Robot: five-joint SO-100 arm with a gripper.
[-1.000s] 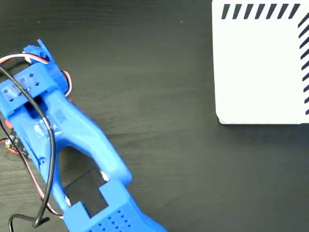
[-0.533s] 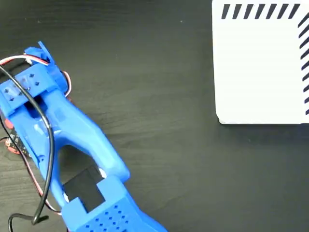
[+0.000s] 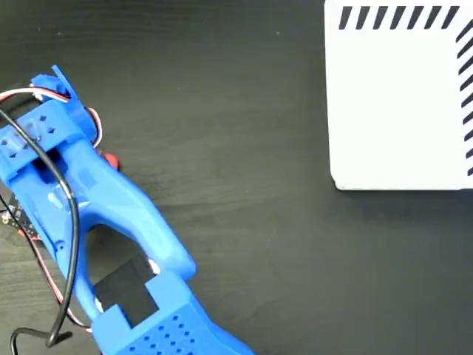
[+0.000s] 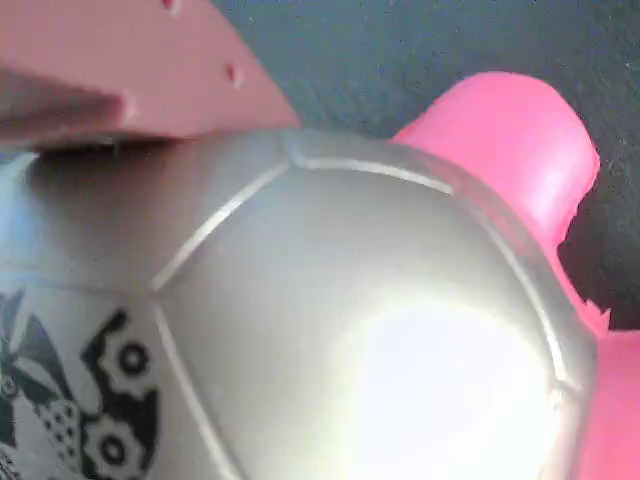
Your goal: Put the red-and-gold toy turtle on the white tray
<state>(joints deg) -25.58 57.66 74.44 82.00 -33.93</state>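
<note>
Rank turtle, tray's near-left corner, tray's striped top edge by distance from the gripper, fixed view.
1. Red-and-gold toy turtle: red sliver right beside the gripper, at left.
2. White tray, lower-left corner: right of centre.
3. Striped top edge: upper right.

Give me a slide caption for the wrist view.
Close-up of the toy turtle's shiny domed shell, pink limb behind, gripper finger at the top.

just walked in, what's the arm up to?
The blue arm is down at the left of the table in the fixed view, over the turtle, whose shell fills the wrist view. Only a red bit peeks out beside the arm from above. A finger sits against the shell, but whether the grip has closed can't be told. The tray at upper right has nothing on it.
</note>
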